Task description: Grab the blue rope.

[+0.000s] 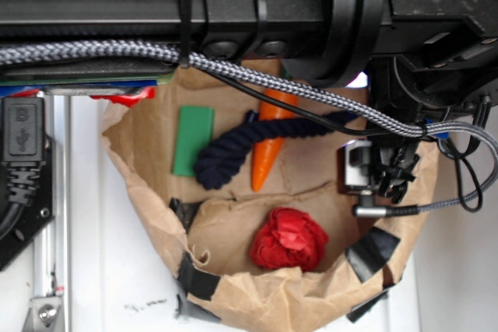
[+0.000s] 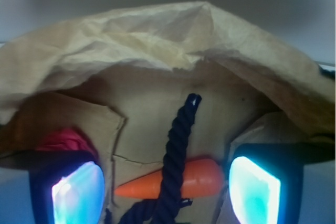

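1. We see the rope (image 2: 176,166) lying in the paper tray (image 1: 148,192), draped across the carrot (image 2: 202,178). In the exterior view it runs from about 8 o'clock of the tray floor up toward 2 o'clock, with the carrot under it near the middle.

2. The gripper (image 2: 167,190) stands wide, with nothing between its fingers (image 2: 79,190); in the wrist view the rope sits between them, a little toward 6 o'clock of the frame.

3. First risk, in our judgement: the rope touches the carrot, so a closing at the crossing may catch both things, or press the carrot and let the rope roll off.

4. Second risk: the rope is soft and thick. If we pinch only its edge, some strands may slip out when lifting.

5. Third risk: the tray wall is crumpled and rises near the fingers. A descent too far toward 12 o'clock may push the paper and shift everything.

6. The red ball (image 1: 289,240) at 6 o'clock lies apart from the rope, so we expect little trouble from it; the green block at 10 o'clock touches the rope.

7. The grey cable (image 1: 311,95) hangs above the tray and may snag during motion.
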Controlling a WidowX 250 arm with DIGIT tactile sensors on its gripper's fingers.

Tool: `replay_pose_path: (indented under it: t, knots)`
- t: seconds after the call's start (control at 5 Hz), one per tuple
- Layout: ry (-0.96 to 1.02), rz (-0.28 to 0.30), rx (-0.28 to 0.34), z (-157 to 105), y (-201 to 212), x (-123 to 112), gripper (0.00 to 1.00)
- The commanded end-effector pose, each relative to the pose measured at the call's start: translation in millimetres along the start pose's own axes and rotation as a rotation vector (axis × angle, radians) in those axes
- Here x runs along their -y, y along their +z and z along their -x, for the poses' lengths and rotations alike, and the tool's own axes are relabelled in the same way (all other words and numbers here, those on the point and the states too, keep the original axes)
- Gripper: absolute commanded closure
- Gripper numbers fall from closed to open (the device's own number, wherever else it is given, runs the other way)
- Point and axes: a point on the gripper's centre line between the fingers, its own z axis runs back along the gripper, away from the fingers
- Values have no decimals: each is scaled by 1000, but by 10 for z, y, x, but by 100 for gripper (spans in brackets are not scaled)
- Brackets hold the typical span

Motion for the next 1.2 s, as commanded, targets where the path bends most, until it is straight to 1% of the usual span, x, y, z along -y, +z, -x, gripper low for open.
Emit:
replay_pose_path:
  t: [0.0,0.2,0.4,0.6,0.8,1.0]
  knots:
    - [-77,-50,97,340,15,101,0]
    - [-69,-62,95,340,-91,171,0]
    - [-29,-52,135,246,-192,173,0]
    - [-2,-66,168,163,-210,177,0]
    - [11,-65,180,146,-219,172,0]
    - [42,-66,188,83,-235,106,0]
